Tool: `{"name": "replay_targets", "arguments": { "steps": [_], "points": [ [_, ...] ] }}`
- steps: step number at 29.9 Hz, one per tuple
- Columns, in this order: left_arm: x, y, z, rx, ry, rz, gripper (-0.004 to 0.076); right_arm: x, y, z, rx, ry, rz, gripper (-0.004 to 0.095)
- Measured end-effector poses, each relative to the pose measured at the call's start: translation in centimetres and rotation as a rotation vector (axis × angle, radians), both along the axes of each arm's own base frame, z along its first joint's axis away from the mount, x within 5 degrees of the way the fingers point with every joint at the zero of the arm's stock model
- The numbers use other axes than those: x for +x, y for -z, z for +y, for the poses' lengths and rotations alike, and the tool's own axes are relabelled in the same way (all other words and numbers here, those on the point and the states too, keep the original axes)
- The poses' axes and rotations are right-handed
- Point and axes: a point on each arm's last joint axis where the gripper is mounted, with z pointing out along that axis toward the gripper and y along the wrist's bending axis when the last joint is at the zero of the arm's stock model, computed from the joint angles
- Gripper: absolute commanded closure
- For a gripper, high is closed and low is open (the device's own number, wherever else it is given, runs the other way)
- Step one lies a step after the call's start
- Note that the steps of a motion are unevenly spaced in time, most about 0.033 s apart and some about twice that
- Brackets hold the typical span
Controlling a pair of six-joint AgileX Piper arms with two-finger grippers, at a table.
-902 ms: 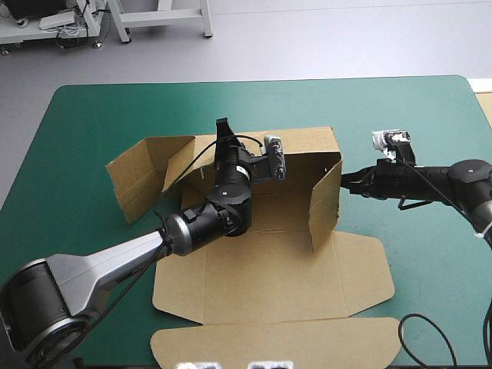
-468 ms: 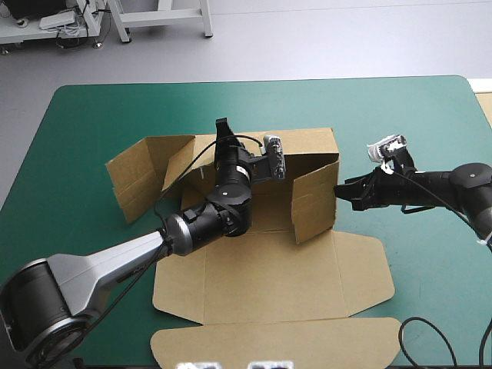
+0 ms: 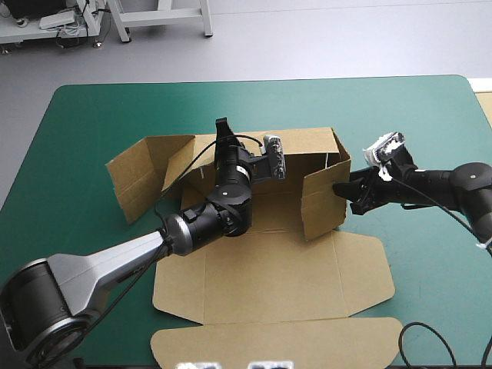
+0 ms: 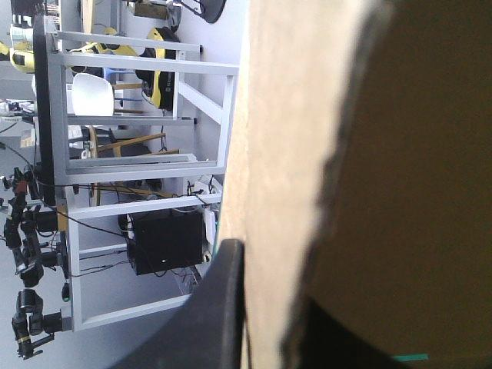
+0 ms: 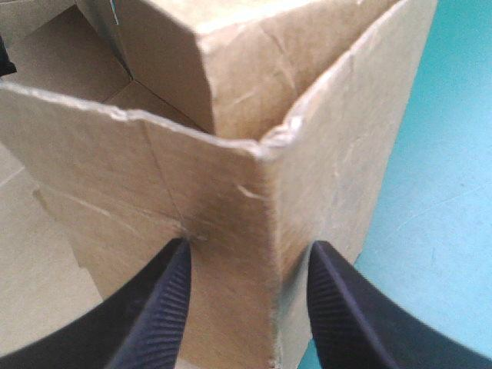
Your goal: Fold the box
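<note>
The brown box (image 3: 269, 269) is found at the middle of the teal-green bench (image 3: 92, 123), partly raised. Its far wall is stood upright, its right wall is bent inward at a crease, its left flaps are splayed outward, and its lid is laid flat toward the near edge. The far wall's top edge is clamped between the black fingers of the left end effector (image 3: 224, 131). The right wall's creased corner is straddled by the right end effector (image 5: 247, 254), its fingers spread apart.
</note>
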Motion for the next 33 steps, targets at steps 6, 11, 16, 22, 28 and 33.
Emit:
{"name": "replay_targets", "arguments": {
  "steps": [6, 11, 16, 22, 28, 33],
  "points": [
    [0.0, 0.0, 0.0, -0.001, -0.005, 0.002, 0.0733, 1.4, 1.5, 2.8, -0.041, 0.008, -0.028, 0.0653],
    [0.1, 0.0, 0.2, 0.003, -0.016, 0.001, 0.0733, 2.4, 1.4, 3.2, -0.045, 0.121, -0.067, 0.0862],
    [0.1, 0.0, 0.2, 0.004, -0.016, -0.001, 0.0733, 2.9, 1.3, 2.9, -0.022, 0.218, -0.060, 0.0915],
    [0.1, 0.0, 0.2, 0.005, -0.016, -0.005, 0.0731, 3.1, 1.4, 2.7, -0.040, 0.237, -0.065, 0.0915],
    [0.1, 0.0, 0.2, 0.005, -0.016, -0.005, 0.0663, 3.1, 1.4, 2.6, -0.055, 0.242, -0.052, 0.0915],
    [0.1, 0.0, 0.2, 0.000, -0.019, 0.003, 0.0450, 3.0, 1.4, 2.6, -0.059, 0.236, -0.040, 0.0915]
  ]
}}
